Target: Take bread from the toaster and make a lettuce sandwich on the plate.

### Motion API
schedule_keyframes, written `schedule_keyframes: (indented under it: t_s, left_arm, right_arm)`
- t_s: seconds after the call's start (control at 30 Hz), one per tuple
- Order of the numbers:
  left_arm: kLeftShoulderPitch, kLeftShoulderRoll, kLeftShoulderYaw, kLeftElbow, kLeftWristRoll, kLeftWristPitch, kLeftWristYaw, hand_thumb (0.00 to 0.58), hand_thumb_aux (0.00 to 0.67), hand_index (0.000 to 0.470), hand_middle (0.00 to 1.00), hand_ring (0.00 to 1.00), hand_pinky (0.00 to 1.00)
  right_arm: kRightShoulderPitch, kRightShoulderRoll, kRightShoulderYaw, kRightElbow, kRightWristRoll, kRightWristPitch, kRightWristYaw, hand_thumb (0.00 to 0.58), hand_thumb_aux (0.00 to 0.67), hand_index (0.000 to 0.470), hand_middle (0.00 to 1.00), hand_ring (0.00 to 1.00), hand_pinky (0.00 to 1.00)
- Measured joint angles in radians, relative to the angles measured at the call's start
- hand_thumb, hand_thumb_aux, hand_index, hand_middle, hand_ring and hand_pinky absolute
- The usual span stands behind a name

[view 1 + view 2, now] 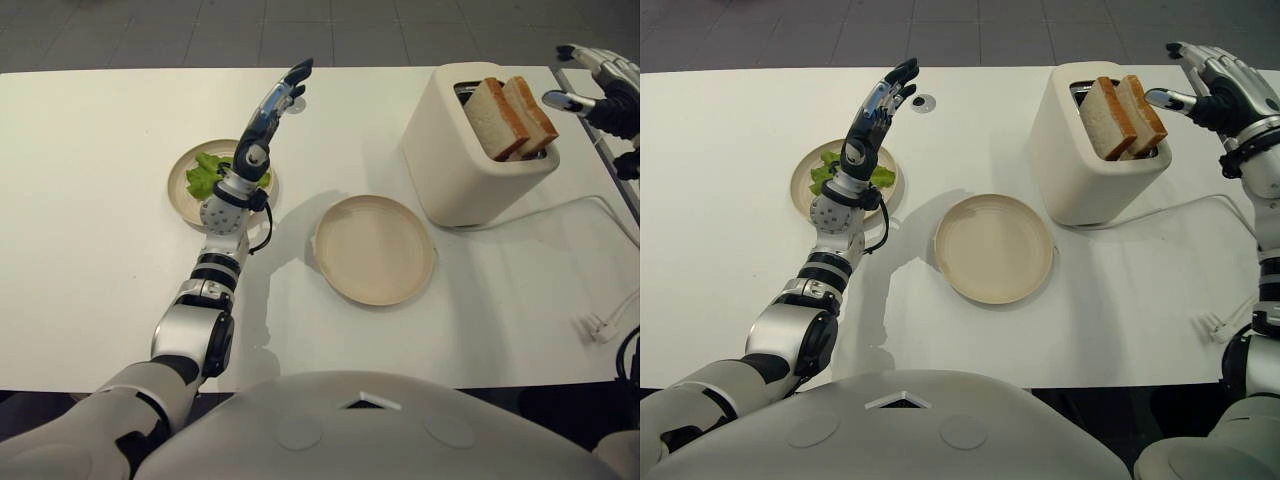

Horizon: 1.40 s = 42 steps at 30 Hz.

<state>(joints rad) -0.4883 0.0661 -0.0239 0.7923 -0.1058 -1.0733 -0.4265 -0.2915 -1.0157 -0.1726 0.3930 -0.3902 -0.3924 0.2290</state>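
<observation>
Evidently the right hand (pixel 1212 82) is set for the first step: it hangs just beside the toaster's (pixel 1090 175) right edge, fingers spread and holding nothing, thumb pointing at the bread (pixel 1120 115). The two slices lean together out of the slot, close to the hand but not touching it. The left hand (pixel 878 108) is raised over the lettuce (pixel 824 168) on its small dish (pixel 803 198), fingers straight and empty, likely waiting its turn. Between dish and toaster lies the bare plate (pixel 993 248), within both arms' reach.

The right eye view takes in the right hand whole, with its wrist, and a small round fitting (pixel 924 102) clear of the left fingertips. From the left eye, those fingers stand over that spot.
</observation>
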Motion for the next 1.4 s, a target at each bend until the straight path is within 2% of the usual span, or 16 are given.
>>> schedule_keyframes:
  t_s: [0.17,0.3,0.33,0.37,0.4,0.43,0.6,0.67,0.73,0.77,0.83,0.87,1.03,1.2,1.33,1.4]
  left_arm:
    - [0.002,-0.005,-0.001,-0.013,-0.056,0.020,-0.042,0.000,0.000,0.000,0.00,0.00,0.00]
    - [0.003,-0.006,0.001,-0.037,-0.098,0.039,-0.072,0.000,0.000,0.000,0.00,0.00,0.00]
    - [0.003,-0.005,0.001,-0.037,-0.095,0.039,-0.073,0.000,0.000,0.000,0.00,0.00,0.00]
    - [0.004,-0.005,0.001,-0.037,-0.091,0.038,-0.072,0.000,0.000,0.000,0.00,0.00,0.00]
    - [0.004,-0.005,0.001,-0.037,-0.090,0.038,-0.071,0.000,0.000,0.000,0.00,0.00,0.00]
    - [0.004,-0.004,0.001,-0.036,-0.079,0.037,-0.070,0.000,0.000,0.000,0.00,0.00,0.00]
    - [0.005,-0.005,0.001,-0.036,-0.070,0.036,-0.061,0.000,0.000,0.000,0.00,0.00,0.00]
    - [0.005,-0.005,0.001,-0.033,-0.061,0.034,-0.057,0.000,0.000,0.000,0.00,0.00,0.00]
    - [0.005,-0.005,0.002,-0.029,-0.052,0.033,-0.054,0.000,0.000,0.000,0.00,0.00,0.00]
    - [0.005,-0.004,0.002,-0.029,-0.052,0.033,-0.053,0.000,0.000,0.000,0.00,0.00,0.00]
    - [0.005,-0.004,0.002,-0.027,-0.052,0.031,-0.049,0.000,0.000,0.000,0.00,0.00,0.00]
    - [0.005,-0.004,0.002,-0.023,-0.051,0.030,-0.047,0.000,0.000,0.000,0.00,0.00,0.00]
    - [0.001,0.021,0.011,-0.009,0.019,0.009,-0.002,0.000,0.000,0.000,0.00,0.00,0.00]
    - [-0.014,0.209,0.028,-0.015,0.439,0.018,0.266,0.000,0.000,0.000,0.00,0.00,0.00]
    - [-0.002,0.440,-0.039,-0.057,0.835,0.269,0.528,0.000,0.000,0.000,0.00,0.00,0.00]
    - [0.030,0.527,-0.060,-0.063,0.928,0.407,0.575,0.000,0.000,0.000,0.00,0.00,0.00]
  right_arm:
    - [0.105,-0.031,0.031,-0.035,0.037,-0.061,0.122,0.000,0.000,0.000,0.00,0.00,0.00]
    - [0.109,-0.030,0.058,-0.034,0.039,-0.070,0.147,0.000,0.000,0.000,0.00,0.00,0.00]
    - [0.099,-0.029,0.068,-0.035,0.039,-0.070,0.148,0.313,0.215,0.151,0.00,0.00,0.00]
    - [0.086,-0.024,0.081,-0.035,0.039,-0.072,0.148,0.509,0.436,0.306,0.00,0.00,0.00]
    - [0.080,-0.018,0.084,-0.036,0.038,-0.074,0.146,0.571,0.589,0.413,0.00,0.00,0.00]
    - [0.063,-0.003,0.086,-0.032,0.037,-0.079,0.125,0.580,0.670,0.470,0.00,0.00,0.00]
    - [-0.026,0.016,0.084,0.013,0.024,-0.120,0.011,0.580,0.670,0.470,0.01,0.01,0.01]
    - [-0.040,0.020,0.084,0.018,0.024,-0.138,-0.006,0.580,0.670,0.470,0.11,0.11,0.11]
    - [-0.052,0.021,0.084,0.025,0.028,-0.153,-0.015,0.580,0.670,0.470,0.28,0.28,0.28]
    - [-0.054,0.021,0.083,0.029,0.033,-0.159,-0.017,0.580,0.670,0.470,0.42,0.42,0.42]
    - [-0.060,0.021,0.075,0.036,0.047,-0.178,-0.021,0.580,0.670,0.470,0.93,0.93,0.93]
    - [-0.067,0.031,0.055,0.035,0.070,-0.189,-0.034,0.580,0.670,0.470,1.00,1.00,1.00]
    - [-0.150,0.078,-0.057,-0.036,0.201,-0.251,-0.116,0.580,0.670,0.470,1.00,1.00,1.00]
    - [-0.161,0.146,-0.081,-0.133,0.380,-0.272,-0.084,0.580,0.670,0.470,1.00,1.00,1.00]
    - [-0.100,0.180,-0.038,-0.299,0.642,-0.196,0.109,0.580,0.670,0.470,1.00,1.00,1.00]
    - [-0.057,0.202,0.007,-0.348,0.719,-0.121,0.202,0.580,0.670,0.470,1.00,1.00,1.00]
